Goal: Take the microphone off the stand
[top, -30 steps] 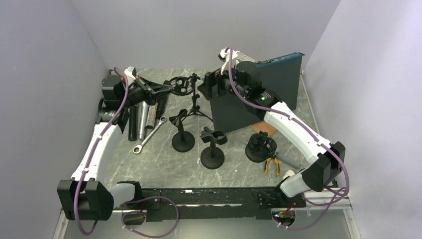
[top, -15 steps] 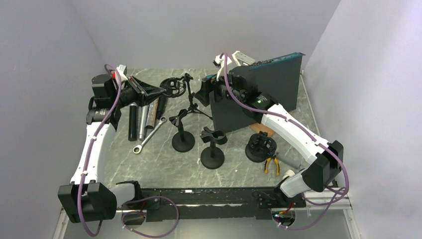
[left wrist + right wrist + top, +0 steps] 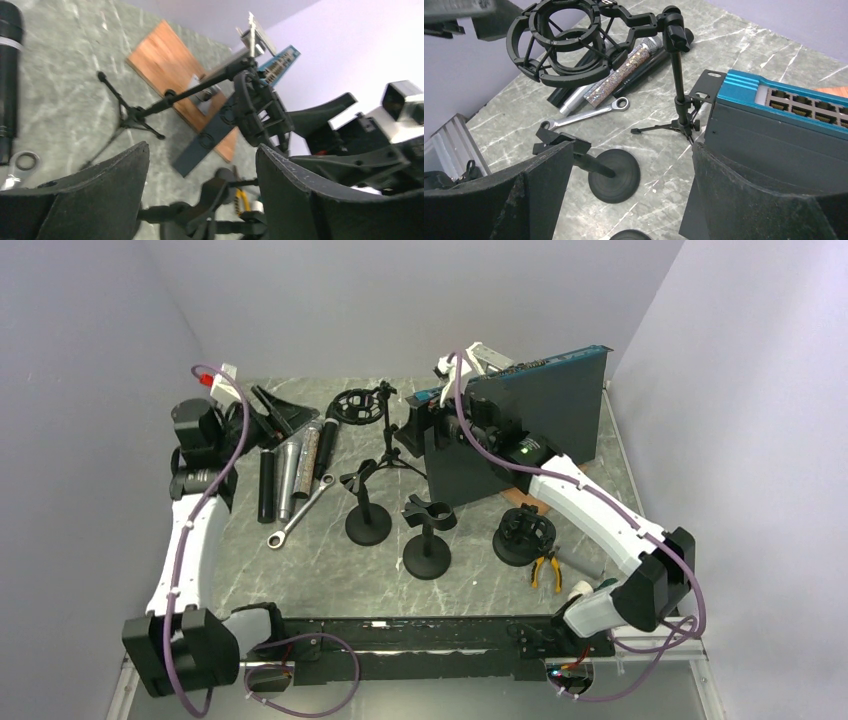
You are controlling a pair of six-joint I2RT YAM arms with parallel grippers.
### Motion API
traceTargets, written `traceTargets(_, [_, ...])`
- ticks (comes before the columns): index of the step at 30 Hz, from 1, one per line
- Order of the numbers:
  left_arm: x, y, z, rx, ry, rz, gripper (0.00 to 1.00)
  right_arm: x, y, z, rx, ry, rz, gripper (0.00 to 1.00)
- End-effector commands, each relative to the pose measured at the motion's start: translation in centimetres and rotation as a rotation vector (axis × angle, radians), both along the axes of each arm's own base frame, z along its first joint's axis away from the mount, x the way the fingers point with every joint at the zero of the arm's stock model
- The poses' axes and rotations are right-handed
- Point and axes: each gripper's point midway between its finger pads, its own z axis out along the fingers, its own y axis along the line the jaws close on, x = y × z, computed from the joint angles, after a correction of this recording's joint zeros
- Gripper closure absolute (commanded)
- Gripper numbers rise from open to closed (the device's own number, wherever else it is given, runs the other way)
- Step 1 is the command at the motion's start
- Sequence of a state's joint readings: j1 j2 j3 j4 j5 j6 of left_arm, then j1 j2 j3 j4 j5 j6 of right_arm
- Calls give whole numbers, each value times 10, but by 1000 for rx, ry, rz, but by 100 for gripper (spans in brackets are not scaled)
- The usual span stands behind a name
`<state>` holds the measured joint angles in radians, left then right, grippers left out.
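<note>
The tripod stand (image 3: 388, 445) holds a black shock-mount ring (image 3: 350, 408), and the ring (image 3: 556, 42) is empty. Left of it, microphones lie flat on the table: a glitter one (image 3: 308, 455) (image 3: 624, 75), a silver one (image 3: 290, 475) and a black one (image 3: 267, 485) (image 3: 10, 75). My left gripper (image 3: 283, 416) (image 3: 202, 155) hangs open just left of the ring, above the microphones' far ends, with nothing between its fingers. My right gripper (image 3: 418, 427) (image 3: 633, 165) is open and empty, to the right of the stand's pole (image 3: 679, 85).
A wrench (image 3: 298, 512) lies beside the microphones. Two round-based clip stands (image 3: 368, 510) (image 3: 427, 540) and a third mount on a base (image 3: 523, 535) stand mid-table. Yellow pliers (image 3: 545, 568) lie at the front right. A dark box with a blue top (image 3: 520, 425) stands behind, on a wooden board (image 3: 525, 498).
My left gripper has gone from shut to open and has drawn back to the left, away from the shock-mount ring. The right gripper has shifted only slightly.
</note>
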<state>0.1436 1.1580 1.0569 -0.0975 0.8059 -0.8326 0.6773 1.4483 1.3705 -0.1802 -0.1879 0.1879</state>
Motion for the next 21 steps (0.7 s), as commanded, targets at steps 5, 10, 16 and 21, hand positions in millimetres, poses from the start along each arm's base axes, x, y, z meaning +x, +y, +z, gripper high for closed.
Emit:
traceTargets(5, [17,21,-23,167,-404,122,25,-3,-24,43,96,-116,-50,9])
traceTargets(10, [10,-3,-28,311,-814,164,32,-5,-34,47,114,-135,-69,9])
traceTargets(16, [34,-56,-70,268,-846,-114,24,-11,-50,47,130,-152,-106,8])
traceTargets(21, [55,-77,-90,125,-839,-276,32,-17,-62,51,119,-165,-128,8])
